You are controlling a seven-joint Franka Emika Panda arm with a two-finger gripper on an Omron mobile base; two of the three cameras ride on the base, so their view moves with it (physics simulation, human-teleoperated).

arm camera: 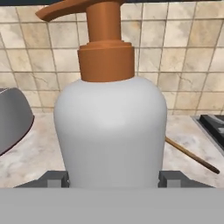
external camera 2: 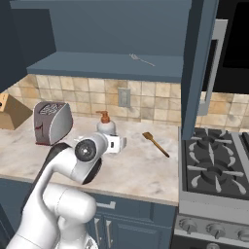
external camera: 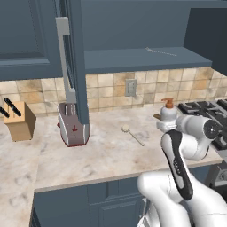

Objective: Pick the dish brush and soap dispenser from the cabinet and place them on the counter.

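**Soap dispenser between the fingers, over the counter**

Soap dispenser [arm camera: 110, 127]: you have one, a white bottle with rounded shoulders and an orange pump top. It is upright, over the counter [external camera: 102, 155]. The gripper [arm camera: 110, 178] sits low around its base, one finger [arm camera: 54, 178] on each side, set wide. From the hand view you cannot tell whether the pads press the bottle or merely flank it.

Reading the left base view from the left, you count one knife block [external camera: 18, 120], one toaster [external camera: 73, 125], one dish brush [external camera: 132, 135], then the bottle partly behind the arm. The dish brush is a slim pale stick with a small round whitish head, lying flat on the beige marbled stone between the toaster and the bottle, well apart from both.

Above, the cabinet [external camera: 26, 40] is dark slate blue. One door [external camera: 77, 62] stands swung out edge-on toward you, its silver bar handle [external camera: 66, 57] hanging in front of the toaster. One thin grey rod [external camera: 162, 52] lies on the open shelf.

The right base view gives you what the left does not: one orange-brown stick utensil [external camera 2: 155, 144] lying to the right of the bottle, and the stove burners [external camera 2: 214, 170] in full. The hand view adds the bottle's close surface and the tiled wall behind it.
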